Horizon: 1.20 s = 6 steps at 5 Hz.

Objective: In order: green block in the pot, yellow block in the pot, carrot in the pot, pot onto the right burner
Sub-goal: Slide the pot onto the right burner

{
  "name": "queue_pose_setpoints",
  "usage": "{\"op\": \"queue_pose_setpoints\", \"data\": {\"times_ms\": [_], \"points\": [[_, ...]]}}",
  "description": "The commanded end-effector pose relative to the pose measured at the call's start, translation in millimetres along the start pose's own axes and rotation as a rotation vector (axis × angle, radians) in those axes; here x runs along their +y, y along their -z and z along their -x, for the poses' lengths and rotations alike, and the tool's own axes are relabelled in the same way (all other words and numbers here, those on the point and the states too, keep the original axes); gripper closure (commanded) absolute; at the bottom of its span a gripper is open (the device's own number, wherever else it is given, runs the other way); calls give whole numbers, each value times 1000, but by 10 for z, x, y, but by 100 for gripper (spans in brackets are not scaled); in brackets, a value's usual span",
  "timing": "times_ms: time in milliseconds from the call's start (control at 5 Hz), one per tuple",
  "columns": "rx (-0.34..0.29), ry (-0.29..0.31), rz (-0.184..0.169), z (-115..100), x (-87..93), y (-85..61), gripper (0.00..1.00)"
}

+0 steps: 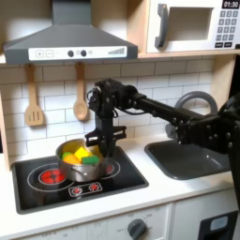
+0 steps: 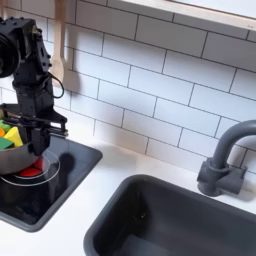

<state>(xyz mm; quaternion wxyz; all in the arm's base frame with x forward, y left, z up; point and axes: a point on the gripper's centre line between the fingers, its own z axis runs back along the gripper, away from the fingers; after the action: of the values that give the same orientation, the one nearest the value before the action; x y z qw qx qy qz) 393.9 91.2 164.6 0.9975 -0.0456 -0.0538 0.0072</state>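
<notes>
Gripper (image 1: pixel 100 142) is hanging right at the pot (image 1: pixel 67 153) rim on the stove (image 1: pixel 37 183), green block (image 1: pixel 90 159) and yellow block (image 1: pixel 82 151) sitting inside; can't tell how wide the jaws are.

Arm bent forward, gripper (image 1: pixel 97 150) pointing down, jaws' spread unclear.

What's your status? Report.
Claw low at pot rim, grip unclear. Green block, yellow block, carrot inside pot. Nothing blocking seen.
</notes>
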Motion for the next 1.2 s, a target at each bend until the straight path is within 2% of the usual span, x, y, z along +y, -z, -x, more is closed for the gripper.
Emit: {"op": "queue_pose_setpoints", "data": {"times_ms": [0, 200, 400, 800, 1000], "points": [[-9, 32, 4, -58, -103, -12, 100], [-23, 28, 1, -86, -87, -47, 100], [-24, 46, 0, -106, -151, -70, 100], [-16, 63, 14, -110, -252, -22, 100], [-20, 41, 25, -29, -227, -50, 100]]}}
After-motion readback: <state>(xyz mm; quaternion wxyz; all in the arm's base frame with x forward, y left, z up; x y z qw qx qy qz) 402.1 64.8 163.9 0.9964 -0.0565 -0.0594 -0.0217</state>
